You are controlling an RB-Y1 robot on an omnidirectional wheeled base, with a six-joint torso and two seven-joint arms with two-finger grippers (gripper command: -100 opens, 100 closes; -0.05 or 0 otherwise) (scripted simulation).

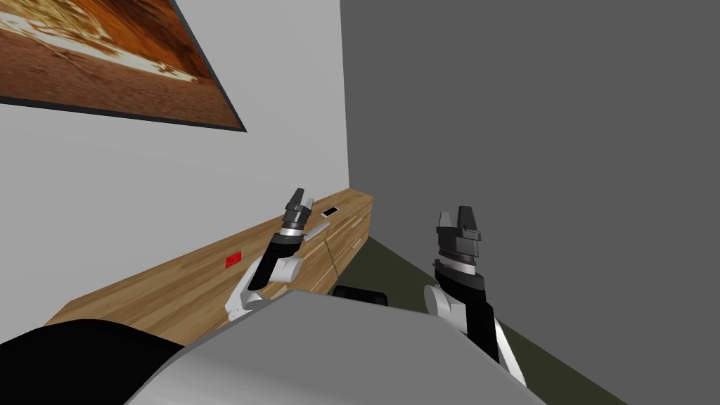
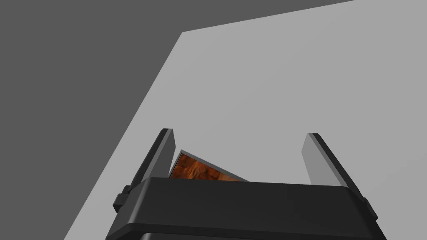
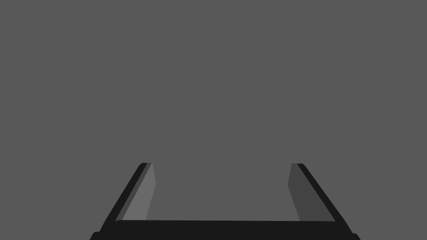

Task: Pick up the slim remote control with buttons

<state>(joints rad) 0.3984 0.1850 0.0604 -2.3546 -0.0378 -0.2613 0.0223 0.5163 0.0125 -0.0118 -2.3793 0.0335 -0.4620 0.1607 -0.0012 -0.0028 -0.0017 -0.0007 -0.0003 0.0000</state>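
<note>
The slim light grey remote [image 1: 317,231] lies flat near the front edge of a long wooden tabletop [image 1: 176,288] set against the white wall. It sits between a small red item [image 1: 233,259] nearer the robot and a dark, white-rimmed flat device [image 1: 330,211] farther along, touching neither. The left pincer [image 1: 300,194] is raised above the tabletop close to the remote, pointing upward and clear of it, its fingers [image 2: 160,154] spread wide and holding nothing; the right pincer [image 1: 460,214] is raised off to the side of the tabletop, well apart from the remote, likewise wide and empty
</note>
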